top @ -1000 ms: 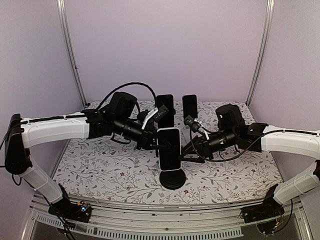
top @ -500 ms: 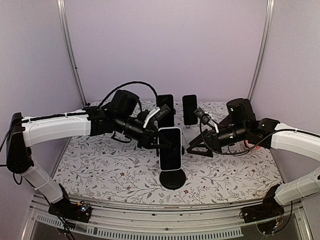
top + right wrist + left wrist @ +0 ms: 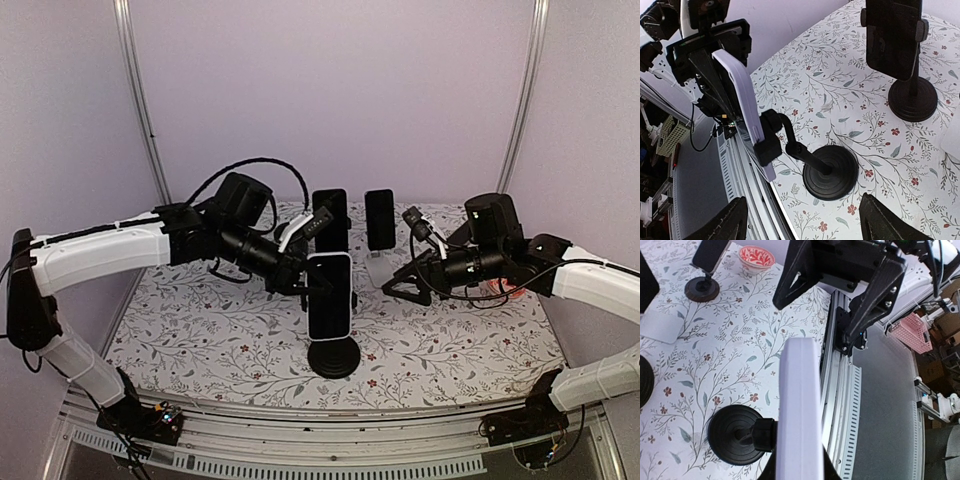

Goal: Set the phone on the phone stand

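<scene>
The phone (image 3: 330, 295), in a lavender case, stands upright in the clamp of the black phone stand (image 3: 333, 358) at the table's front middle. My left gripper (image 3: 310, 282) is shut on the phone's edge from the left. In the left wrist view the phone's edge (image 3: 799, 410) runs up between my fingers, with the stand's round base (image 3: 738, 434) beside it. My right gripper (image 3: 398, 285) is open and empty, off to the right of the stand. In the right wrist view the clamp (image 3: 767, 145) grips the phone (image 3: 740, 100) above the base (image 3: 831, 172).
Two more stands holding dark phones (image 3: 330, 220) (image 3: 379, 218) are at the back middle; one shows in the right wrist view (image 3: 892, 35). A white pad (image 3: 374, 268) lies behind the stand. A red patterned bowl (image 3: 756, 256) sits by the right arm. The table's metal front rail (image 3: 840, 390) is near.
My right gripper has let go and drawn back to the right, away from the stand. My left gripper, the phone and the stand have shifted slightly left.
</scene>
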